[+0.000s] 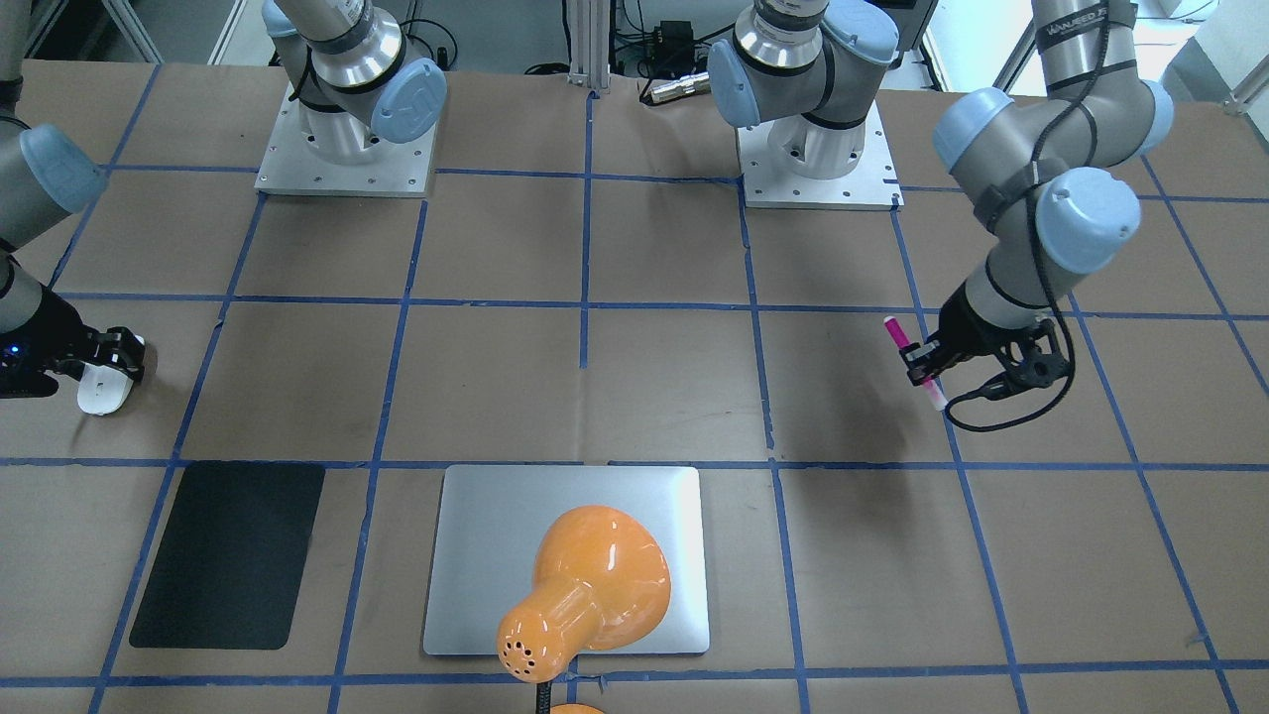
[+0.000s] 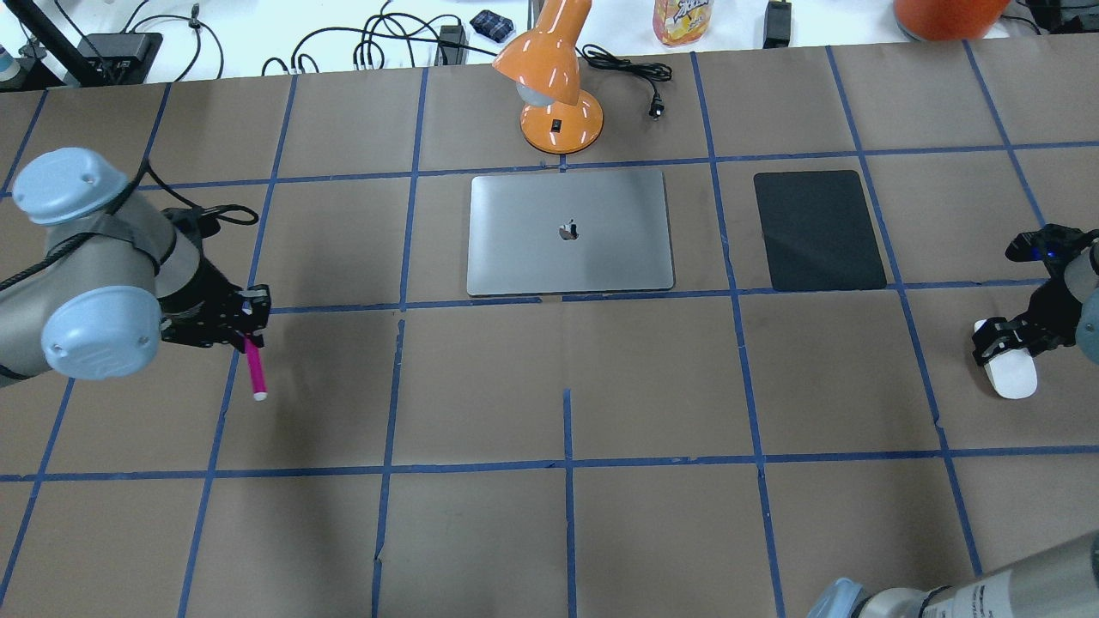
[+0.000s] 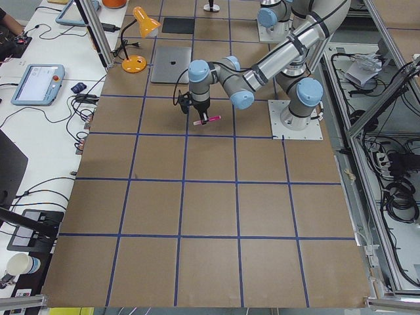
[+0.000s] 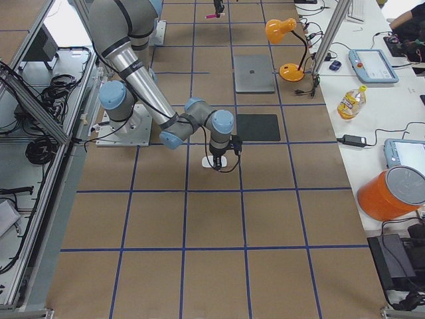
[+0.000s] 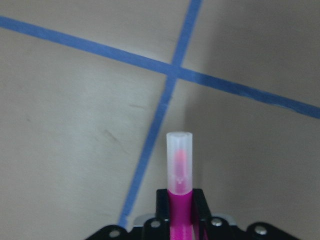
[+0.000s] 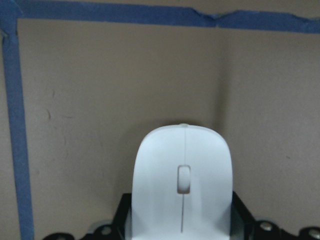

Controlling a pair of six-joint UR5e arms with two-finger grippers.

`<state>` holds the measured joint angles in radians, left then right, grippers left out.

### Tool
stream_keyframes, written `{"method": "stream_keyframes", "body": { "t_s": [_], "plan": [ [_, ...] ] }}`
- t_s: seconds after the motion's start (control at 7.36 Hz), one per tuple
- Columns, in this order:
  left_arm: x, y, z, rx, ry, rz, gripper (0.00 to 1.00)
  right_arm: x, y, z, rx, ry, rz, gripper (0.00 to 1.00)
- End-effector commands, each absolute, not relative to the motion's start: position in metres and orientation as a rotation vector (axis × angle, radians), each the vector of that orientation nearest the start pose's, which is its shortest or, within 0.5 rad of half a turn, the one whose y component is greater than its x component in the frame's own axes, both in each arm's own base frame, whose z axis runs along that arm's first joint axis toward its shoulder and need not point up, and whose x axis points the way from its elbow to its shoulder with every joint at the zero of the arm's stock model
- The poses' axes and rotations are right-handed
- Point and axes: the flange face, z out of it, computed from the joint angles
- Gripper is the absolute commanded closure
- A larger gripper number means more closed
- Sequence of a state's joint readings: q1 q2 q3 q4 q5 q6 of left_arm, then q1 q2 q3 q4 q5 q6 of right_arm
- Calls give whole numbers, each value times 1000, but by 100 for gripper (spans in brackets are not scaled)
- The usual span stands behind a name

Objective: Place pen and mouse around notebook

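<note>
Over the brown paper-covered bench gridded with blue tape, the left gripper clamps the slim magenta pen and the right gripper closes on the glossy white mouse, both well apart from the flat silver-grey notebook.

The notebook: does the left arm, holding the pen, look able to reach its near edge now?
Probably yes: nothing lies between the left gripper and the notebook, and the lamp stands beyond its far edge.

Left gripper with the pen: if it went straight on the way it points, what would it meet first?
Probably the bare table, just short of a blue tape crossing. The pen lies crosswise in the left gripper, so its pale cap would not lead; the gap is hard to judge.
</note>
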<state>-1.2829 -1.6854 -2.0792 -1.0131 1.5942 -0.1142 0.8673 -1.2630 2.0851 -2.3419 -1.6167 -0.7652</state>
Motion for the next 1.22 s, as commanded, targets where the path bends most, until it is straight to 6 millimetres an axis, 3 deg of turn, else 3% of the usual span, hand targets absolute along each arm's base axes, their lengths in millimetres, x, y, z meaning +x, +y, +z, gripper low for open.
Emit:
{"method": "stream_keyframes", "body": {
  "t_s": [0.0, 0.14, 0.27, 0.54, 0.81, 1.09],
  "plan": [
    [-113, -462, 246, -970, 2927, 145, 100, -210, -470, 191, -147, 3168, 92, 70],
    [-166, -450, 240, -1110, 2887, 153, 100, -191, -491, 206, -154, 3174, 80, 70],
    [-214, -440, 235, -1340, 2826, 205, 100, -164, -526, 227, -113, 3171, 61, 70],
    [-282, -435, 241, -1588, 2703, 182, 100, -108, -598, 247, -69, 3179, 37, 70],
    [-319, -463, 229, -1899, 2470, 182, 100, -41, -652, 234, 14, 3175, 17, 70],
    [-341, -489, 214, -1917, 2439, 192, 100, -21, -688, 218, 73, 3106, -19, 70]
  ]
}}
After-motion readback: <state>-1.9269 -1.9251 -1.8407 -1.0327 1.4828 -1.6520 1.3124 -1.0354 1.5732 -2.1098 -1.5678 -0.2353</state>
